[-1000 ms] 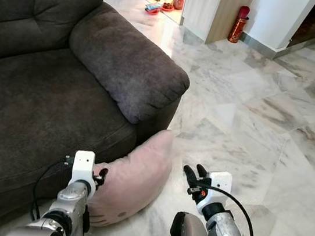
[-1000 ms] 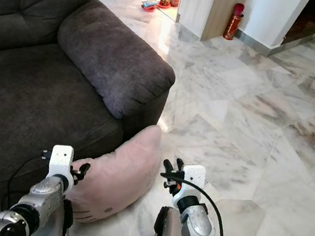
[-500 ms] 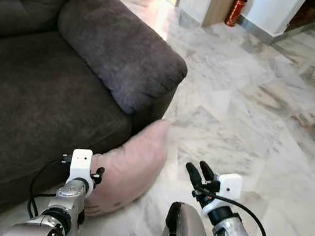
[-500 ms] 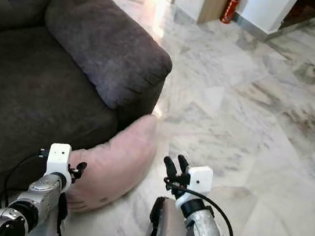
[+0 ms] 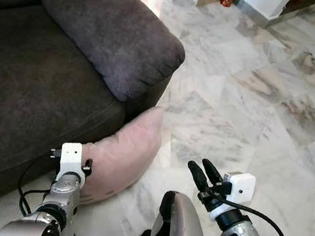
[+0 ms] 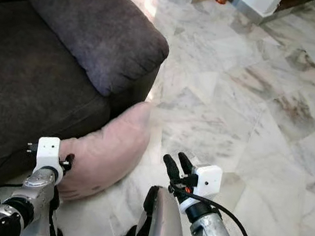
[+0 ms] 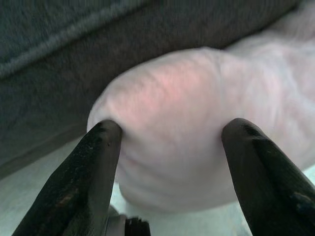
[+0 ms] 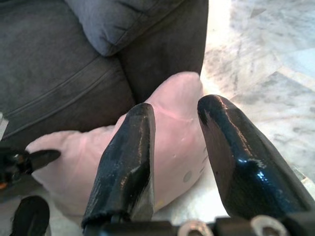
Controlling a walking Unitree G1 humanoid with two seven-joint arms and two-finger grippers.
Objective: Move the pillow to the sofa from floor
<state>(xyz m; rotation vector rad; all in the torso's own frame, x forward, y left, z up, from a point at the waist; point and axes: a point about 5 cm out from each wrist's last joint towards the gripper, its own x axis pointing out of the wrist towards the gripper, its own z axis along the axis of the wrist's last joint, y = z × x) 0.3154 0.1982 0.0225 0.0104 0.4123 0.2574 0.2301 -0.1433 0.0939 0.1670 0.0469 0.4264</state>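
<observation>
Pink pillow (image 5: 121, 157) on the marble floor (image 5: 276, 111), leaning against the front of the dark grey sofa (image 5: 27, 82), just below the armrest (image 5: 113, 38). One corner points up toward the armrest; the low end carries small dark printed marks.

Left gripper (image 7: 167, 147) at the pillow's near end, fingers (image 7: 83, 182) spread wide, one on each side of the rounded corner. Tips look to touch the fabric; no squeeze visible.

Right gripper (image 5: 204, 172) held above the floor, to the right of the pillow and apart from it. Fingers parted with a moderate gap, nothing between them. In the right wrist view the pillow sits beyond the fingertips (image 8: 216, 110), sofa behind it.
</observation>
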